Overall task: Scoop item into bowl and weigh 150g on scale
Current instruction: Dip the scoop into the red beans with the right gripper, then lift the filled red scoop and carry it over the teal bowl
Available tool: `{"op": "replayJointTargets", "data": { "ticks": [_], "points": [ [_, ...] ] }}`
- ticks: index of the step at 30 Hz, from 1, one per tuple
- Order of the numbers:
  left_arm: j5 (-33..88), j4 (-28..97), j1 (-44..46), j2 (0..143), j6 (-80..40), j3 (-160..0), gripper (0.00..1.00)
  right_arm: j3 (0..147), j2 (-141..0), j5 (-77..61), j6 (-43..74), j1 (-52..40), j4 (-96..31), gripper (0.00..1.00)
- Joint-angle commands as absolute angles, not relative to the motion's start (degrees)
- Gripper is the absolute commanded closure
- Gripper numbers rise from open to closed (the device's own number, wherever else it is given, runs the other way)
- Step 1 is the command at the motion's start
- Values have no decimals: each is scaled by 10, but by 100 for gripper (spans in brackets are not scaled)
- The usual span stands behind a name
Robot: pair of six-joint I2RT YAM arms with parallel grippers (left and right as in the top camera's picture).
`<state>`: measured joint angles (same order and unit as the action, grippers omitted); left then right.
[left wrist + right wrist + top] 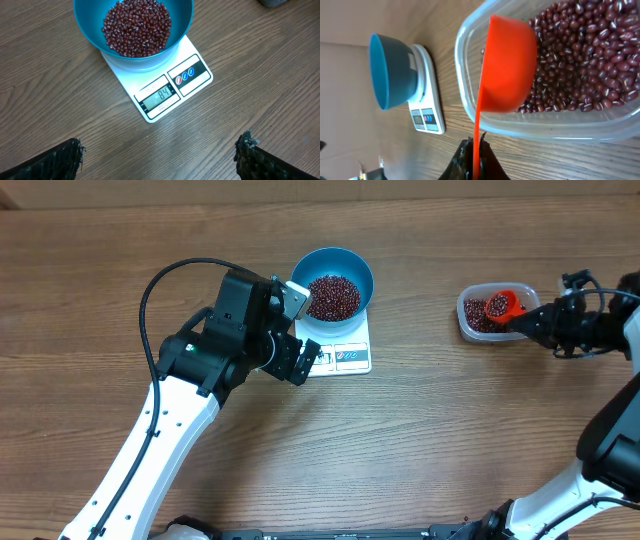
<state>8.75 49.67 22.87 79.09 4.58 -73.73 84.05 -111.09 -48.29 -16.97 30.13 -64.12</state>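
**Worktop layout.** The scale (pixel 345 356) lies on the worktop (pixel 450 440) close to the middle of its far edge, with the display (pixel 159 95) and label side turned toward the near edge. The bowl (pixel 352 264) stands on the scale's far portion and leaves the display strip uncovered. The display shows 84.

**Task material.** A heap of beans (pixel 333 296) fills the bottom of the bowl. More of the same beans lie in a clear plastic tub (pixel 468 318), which sits near the worktop's right edge, well apart from the scale.

**Left gripper.** The left gripper (pixel 300 330) hovers just beside the bowl, on its left and over the scale's left end. Its jaws are spread wide and nothing is between them. In the left wrist view the fingertips (pixel 65 159) frame bare wood on the near side of the scale.

**Right gripper.** The right gripper (pixel 532 322) is closed tight on the handle of an orange scoop (pixel 503 305). The scoop's cup is over the tub and carries a load of beans. Whether the cup touches the beans below it cannot be determined.
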Motion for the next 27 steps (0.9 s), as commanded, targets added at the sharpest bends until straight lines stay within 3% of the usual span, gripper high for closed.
{"op": "replayJointTargets", "data": {
  "ticks": [1, 27],
  "points": [
    [84, 495, 229, 788, 38, -736, 0, 837, -1111, -524, -185, 312, -644, 96],
    [84, 495, 229, 788, 38, -736, 0, 837, -1111, -558, -185, 320, -658, 96]
  ]
}}
